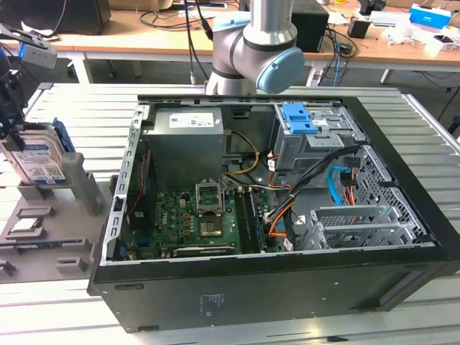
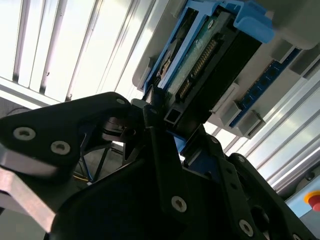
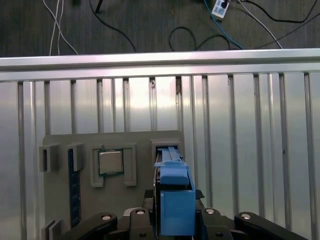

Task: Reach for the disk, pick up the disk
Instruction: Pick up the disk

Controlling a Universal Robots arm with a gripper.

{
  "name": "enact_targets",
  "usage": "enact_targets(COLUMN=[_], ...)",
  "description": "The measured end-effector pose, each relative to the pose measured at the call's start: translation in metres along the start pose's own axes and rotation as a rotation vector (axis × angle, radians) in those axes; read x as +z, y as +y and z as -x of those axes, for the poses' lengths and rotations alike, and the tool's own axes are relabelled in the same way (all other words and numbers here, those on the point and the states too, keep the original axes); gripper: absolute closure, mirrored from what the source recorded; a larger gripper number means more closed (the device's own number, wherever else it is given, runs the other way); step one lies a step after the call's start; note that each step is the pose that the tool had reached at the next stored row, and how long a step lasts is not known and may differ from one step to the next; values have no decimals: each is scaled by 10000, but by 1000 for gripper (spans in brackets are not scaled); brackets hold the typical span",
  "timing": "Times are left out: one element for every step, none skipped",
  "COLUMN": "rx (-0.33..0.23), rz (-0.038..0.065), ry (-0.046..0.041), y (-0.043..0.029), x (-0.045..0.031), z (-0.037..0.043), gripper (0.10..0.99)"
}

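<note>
The disk (image 1: 42,164) stands upright on edge at a slot of the grey holder (image 1: 43,241), at the exterior view's left. The holder rests on the slatted metal table (image 1: 79,108), just beside the open computer case (image 1: 273,287). The jaws are drawn in narrow and clamp the disk, one on each flat side, as seen in both wrist views. In the first wrist view the blue bracket (image 3: 175,210) faces the camera edge-on. A square silver chip (image 3: 110,161) lies in its own recess of the holder, near the disk but apart from it. The second wrist view shows the connector row (image 2: 200,62) on the disk's end face
</note>
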State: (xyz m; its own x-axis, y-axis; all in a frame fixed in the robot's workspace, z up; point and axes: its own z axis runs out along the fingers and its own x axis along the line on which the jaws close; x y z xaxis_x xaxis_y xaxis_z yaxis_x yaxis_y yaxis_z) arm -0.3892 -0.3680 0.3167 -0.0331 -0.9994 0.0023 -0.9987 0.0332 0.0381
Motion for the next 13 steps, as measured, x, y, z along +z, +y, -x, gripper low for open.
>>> enact_targets(rx=[0,0,0,-1,0,0,0,0,0,0,0,0,0], rz=[0,-1,-1,0,0,0,0,0,-1,0,0,0,0], ry=[0,0,0,0,0,0,0,0,0,0,0,0,-1], y=[0,1,1,1,1,1,1,1,1,1,1,1,2], x=[-18,-37,-53,-68,-85,-94,-104,-114,-130,-145,-155,-165,-174], z=[0,0,0,0,0,0,0,0,0,0,0,1,0], gripper=[722,722,722,722,722,722,722,722,722,722,722,722,722])
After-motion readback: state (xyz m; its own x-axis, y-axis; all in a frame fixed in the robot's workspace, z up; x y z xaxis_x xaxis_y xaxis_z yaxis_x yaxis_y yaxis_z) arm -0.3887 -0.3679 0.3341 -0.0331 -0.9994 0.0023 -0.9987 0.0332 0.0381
